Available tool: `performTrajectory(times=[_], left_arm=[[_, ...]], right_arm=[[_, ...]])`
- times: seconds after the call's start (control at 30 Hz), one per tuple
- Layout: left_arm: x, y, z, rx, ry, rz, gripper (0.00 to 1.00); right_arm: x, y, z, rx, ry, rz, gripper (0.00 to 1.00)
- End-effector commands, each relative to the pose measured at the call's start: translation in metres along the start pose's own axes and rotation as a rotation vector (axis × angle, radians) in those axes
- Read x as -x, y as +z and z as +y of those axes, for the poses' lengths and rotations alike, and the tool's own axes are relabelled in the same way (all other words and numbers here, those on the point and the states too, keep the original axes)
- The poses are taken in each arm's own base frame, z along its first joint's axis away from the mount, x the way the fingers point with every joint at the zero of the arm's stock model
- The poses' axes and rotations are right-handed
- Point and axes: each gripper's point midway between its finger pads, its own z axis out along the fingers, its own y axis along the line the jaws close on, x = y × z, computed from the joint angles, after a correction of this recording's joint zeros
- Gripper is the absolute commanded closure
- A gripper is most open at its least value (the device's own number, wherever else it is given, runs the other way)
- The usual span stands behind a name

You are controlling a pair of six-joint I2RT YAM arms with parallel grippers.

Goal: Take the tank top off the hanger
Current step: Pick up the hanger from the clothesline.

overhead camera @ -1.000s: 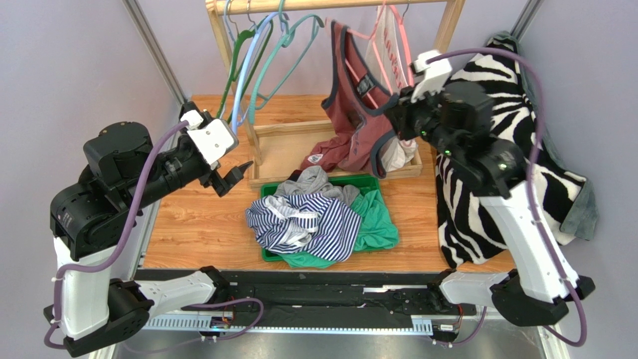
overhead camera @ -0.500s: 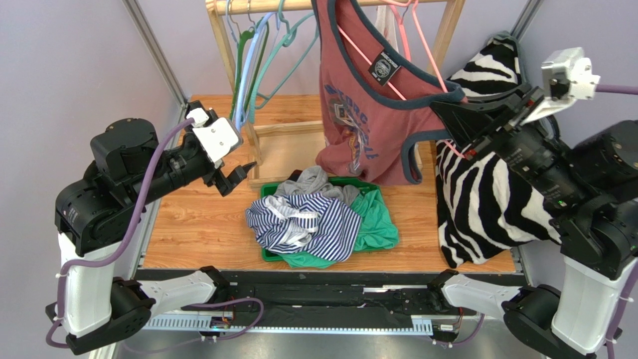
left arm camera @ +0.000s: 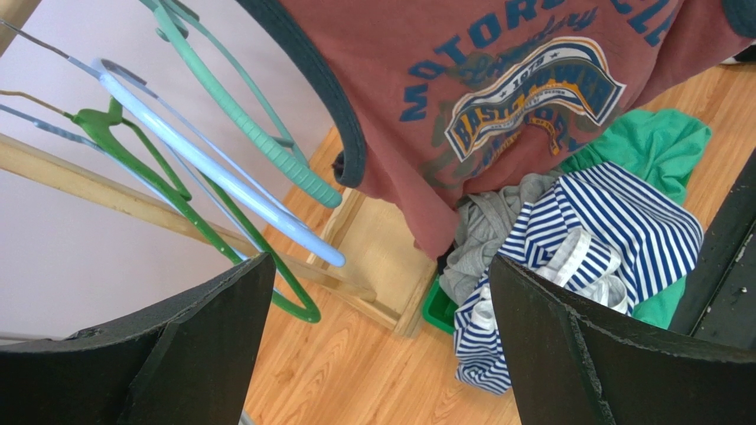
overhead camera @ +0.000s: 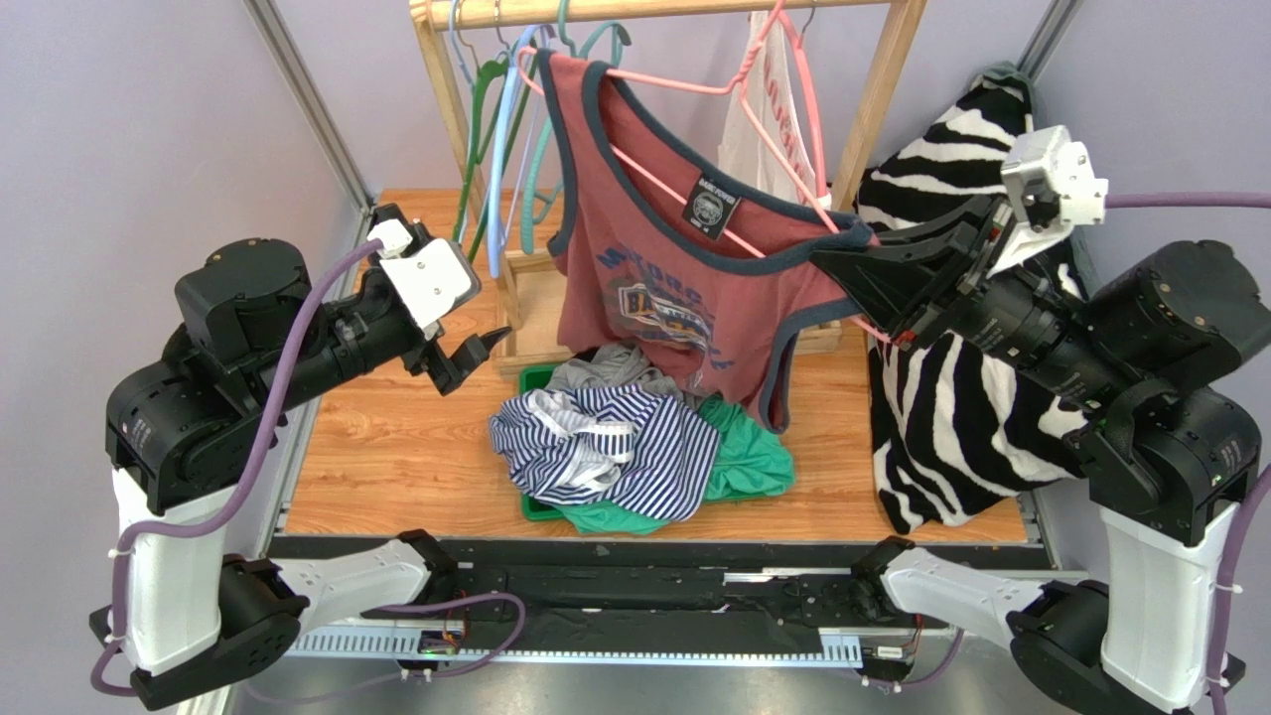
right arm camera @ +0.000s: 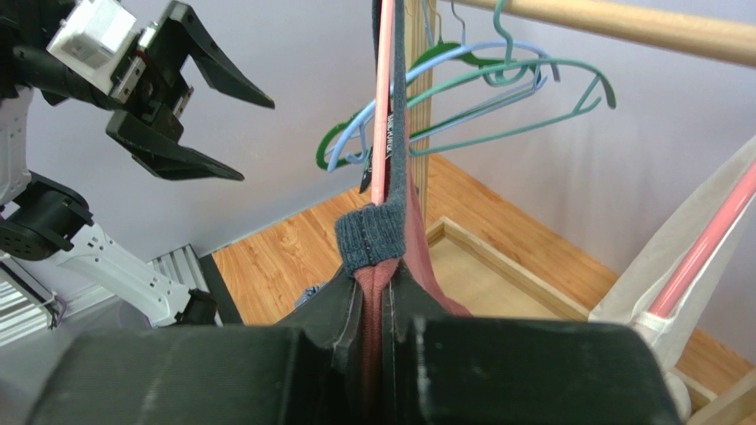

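A maroon tank top (overhead camera: 672, 283) with dark blue trim and a blue chest print hangs spread on a pink hanger (overhead camera: 679, 82) under the wooden rail (overhead camera: 657, 9). My right gripper (overhead camera: 843, 268) is shut on the top's right shoulder strap (right arm camera: 380, 243), holding it out to the right; the pink hanger (right arm camera: 383, 106) runs up beside the strap. My left gripper (overhead camera: 481, 346) is open and empty, left of the top's lower hem; the top (left arm camera: 497, 97) hangs above and beyond its jaws.
Empty green, blue and teal hangers (overhead camera: 500, 134) hang at the rail's left. A white garment (overhead camera: 764, 119) hangs on another pink hanger. A green bin (overhead camera: 746, 358) holds striped, grey and green clothes. A zebra-print cloth (overhead camera: 970, 402) lies at the right. The rack's wooden base (overhead camera: 567, 291) stands behind the bin.
My right gripper has swung the tank top and its hanger out from the rack and then a little left and lower, spreading the top. The left gripper has hardly moved.
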Motion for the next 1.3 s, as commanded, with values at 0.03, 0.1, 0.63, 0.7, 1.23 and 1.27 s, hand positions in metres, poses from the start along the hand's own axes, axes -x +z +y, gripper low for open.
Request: performTrajectory(times=[0.03,0.1,0.63,0.7,1.23,1.27], left_arm=[[0.005,-0.004,-0.001,0.0,-0.024,-0.025,0.01],[0.005,-0.004,-0.001,0.0,-0.025,-0.024,0.01],[0.006,-0.009,-0.001,0.0,-0.041,-0.035,0.01],[0.006,-0.009,-0.001,0.0,-0.043,-0.035,0.01],[0.007,-0.011,-0.002,-0.006,-0.053,-0.04,0.01],[0.007,-0.012,-0.002,-0.005,-0.053,-0.041,0.01]], right_arm=[[0.113,-0.046,0.035,0.077,-0.195,-0.453,1.0],[0.136,-0.056,0.04,0.076,-0.23,-0.55,1.0],[0.169,-0.078,0.045,0.044,-0.269,-0.617,1.0],[0.164,-0.073,0.04,0.026,-0.262,-0.594,1.0],[0.156,-0.03,-0.001,-0.109,-0.308,-0.517,1.0],[0.157,-0.029,-0.001,-0.109,-0.309,-0.519,1.0]])
